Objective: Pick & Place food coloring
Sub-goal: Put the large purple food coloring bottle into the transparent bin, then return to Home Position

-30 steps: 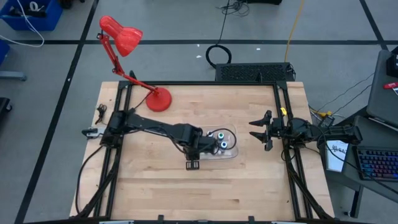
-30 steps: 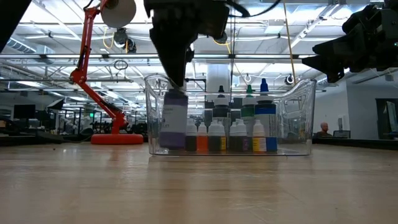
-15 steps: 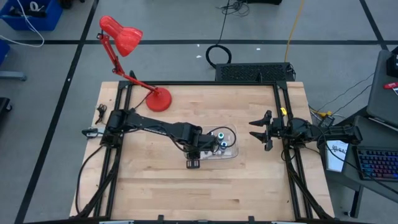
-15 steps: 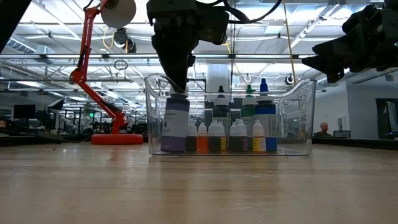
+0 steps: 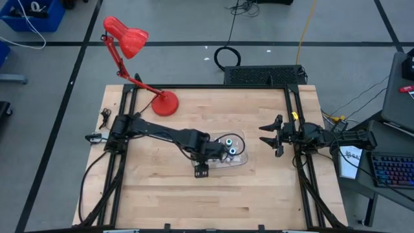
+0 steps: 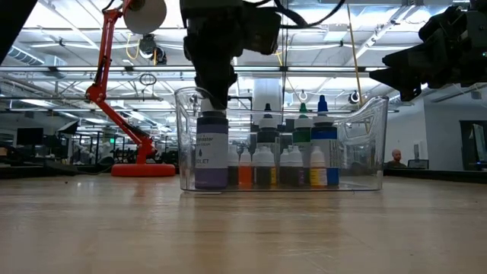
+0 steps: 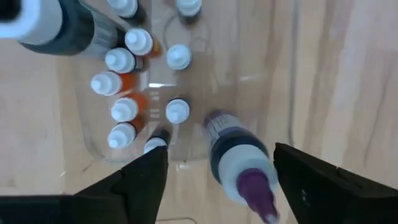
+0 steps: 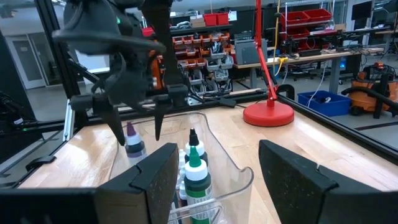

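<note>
A wooden table [image 5: 162, 194] seen from above held a clear plastic bin [image 6: 365, 129] near its middle. Inside the bin stood a cluster of small food coloring bottles [image 7: 121, 84] with white caps and orange, dark and yellow bodies, along with a few taller bottles [image 6: 313, 141] with green, blue and black tips. The left gripper [image 7: 217, 165] hung directly over the end of the bin nearest the red desk lamp [image 5: 132, 42], its two dark fingers [image 7: 140, 180] spread apart on either side of a violet bottle [image 7: 239, 165]. That bottle, with a purple tip, pale shoulder and dark body, stood upright on the bin's floor beside the small bottles. In the left wrist view neither finger touched it. The right gripper [image 5: 270, 137] waited well apart from the bin, near the table's right edge, pointing toward it with its jaws spread and nothing between them. The lamp's round base [image 5: 165, 103] rested on the far left part of the table, its head reaching out past the table's edge. Shelves and workbenches filled the room beyond
</note>
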